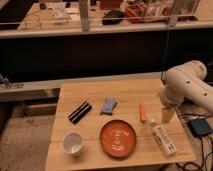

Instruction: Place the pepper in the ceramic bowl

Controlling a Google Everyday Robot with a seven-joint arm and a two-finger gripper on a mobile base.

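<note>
The pepper point(142, 112) is a slim orange piece that lies on the wooden table point(95, 95), right of centre. The ceramic bowl point(118, 139) is orange-red, round and shallow, and stands near the table's front edge, to the lower left of the pepper. It looks empty. The white arm point(186, 84) reaches in from the right. Its gripper point(167, 115) points down over the table's right side, a short way to the right of the pepper and apart from it.
A white cup point(73, 143) stands at the front left. A black flat object point(80, 112) and a blue-grey cloth-like item point(108, 105) lie mid-table. A white bottle point(163, 139) lies on its side just below the gripper. A dark device point(200, 126) sits off the table's right edge.
</note>
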